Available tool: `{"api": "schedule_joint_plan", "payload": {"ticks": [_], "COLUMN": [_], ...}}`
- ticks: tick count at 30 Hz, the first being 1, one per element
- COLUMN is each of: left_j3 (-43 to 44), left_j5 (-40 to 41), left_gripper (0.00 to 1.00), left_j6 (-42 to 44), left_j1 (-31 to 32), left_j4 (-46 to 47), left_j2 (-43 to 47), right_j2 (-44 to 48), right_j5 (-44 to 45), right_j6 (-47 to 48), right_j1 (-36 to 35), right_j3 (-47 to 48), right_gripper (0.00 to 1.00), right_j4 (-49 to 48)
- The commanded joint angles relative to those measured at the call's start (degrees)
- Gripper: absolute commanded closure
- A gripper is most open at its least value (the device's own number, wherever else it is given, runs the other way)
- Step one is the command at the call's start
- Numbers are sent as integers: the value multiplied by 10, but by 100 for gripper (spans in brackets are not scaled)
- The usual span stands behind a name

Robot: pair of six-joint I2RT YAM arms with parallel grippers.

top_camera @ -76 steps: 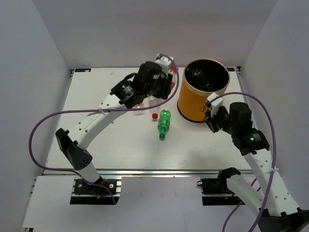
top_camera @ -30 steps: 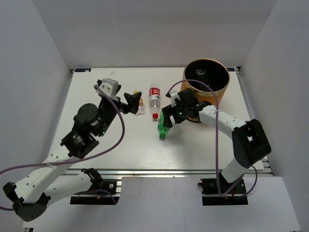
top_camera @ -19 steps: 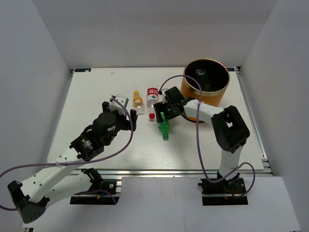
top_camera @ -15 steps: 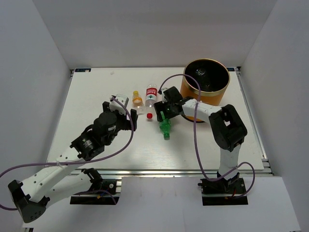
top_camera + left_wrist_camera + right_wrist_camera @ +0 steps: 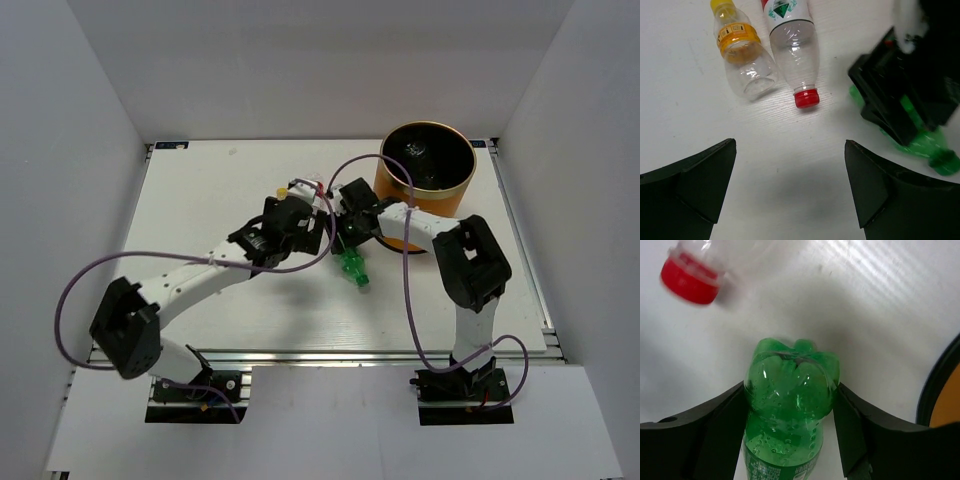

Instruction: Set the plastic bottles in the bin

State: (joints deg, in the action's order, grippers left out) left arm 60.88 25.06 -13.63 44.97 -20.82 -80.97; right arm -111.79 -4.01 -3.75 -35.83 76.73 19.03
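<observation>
A green bottle [image 5: 353,271] lies on the table left of the orange bin [image 5: 384,192]. My right gripper [image 5: 349,240] is shut on it. In the right wrist view both fingers press the sides of the green bottle [image 5: 789,405], whose base faces the camera. A clear bottle with a red cap [image 5: 794,52] and a clear bottle with a yellow cap [image 5: 742,59] lie side by side beyond my left gripper [image 5: 790,145]. It hangs open above bare table. My left gripper [image 5: 306,228] sits just left of the right one and hides most of those two bottles from above.
The bin's dark rim and orange wall [image 5: 949,410] stand close on the right of the held bottle. Dark shapes lie inside the bin [image 5: 418,155]. White walls enclose the table on three sides. The two grippers are nearly touching at mid-table.
My left arm came down towards the clear bottles, opening wider. My right gripper closed onto the green bottle, which turned and shifted slightly right.
</observation>
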Motion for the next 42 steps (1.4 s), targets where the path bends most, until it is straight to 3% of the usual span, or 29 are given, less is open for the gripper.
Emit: {"api": "schedule_joint_plan", "payload": {"ticks": [1,5,9,15,18,23,33,34,36,38,39,42], "left_j3": [35,0,-59,-26,-2,47,83,88,108,130,149,156], "left_j5": [7,7,12,41,75,91,-1,-8,-24,-37,-43,-74], "left_gripper": [1,1,1,3,4,4,3,3,3,3,3,3], "left_j6": [-32,-49,-55,-83,-112,-140,-156,-156,-156,-156,-156,-156], "left_j1": [-16,-22,-22,-27,-44,-89,-182,-183,-198,-204,-204,-211], "left_j4": [-18,18,57,29,17,-10,35,35,46,31,31,53], "left_j2": [-28,-4,62,29,0,-62,-140,-146,-163,-202,-214,-237], "right_j2": [81,201,249,314,336,334,298,288,271,263,265,305], "right_j5": [-53,-51,-20,-7,73,202,227,221,192,175,161,126], "right_j6": [59,78,88,90,91,137,167,170,177,182,183,186], "right_j1": [2,4,10,25,37,67,162,170,180,188,189,198], "right_j3": [-7,5,66,135,153,151,142,148,149,142,138,78], "right_gripper": [89,94,96,99,99,99,100,97,61,15,10,10], "right_j4": [58,66,83,59,19,-54,-128,-123,-92,-71,-69,-75]}}
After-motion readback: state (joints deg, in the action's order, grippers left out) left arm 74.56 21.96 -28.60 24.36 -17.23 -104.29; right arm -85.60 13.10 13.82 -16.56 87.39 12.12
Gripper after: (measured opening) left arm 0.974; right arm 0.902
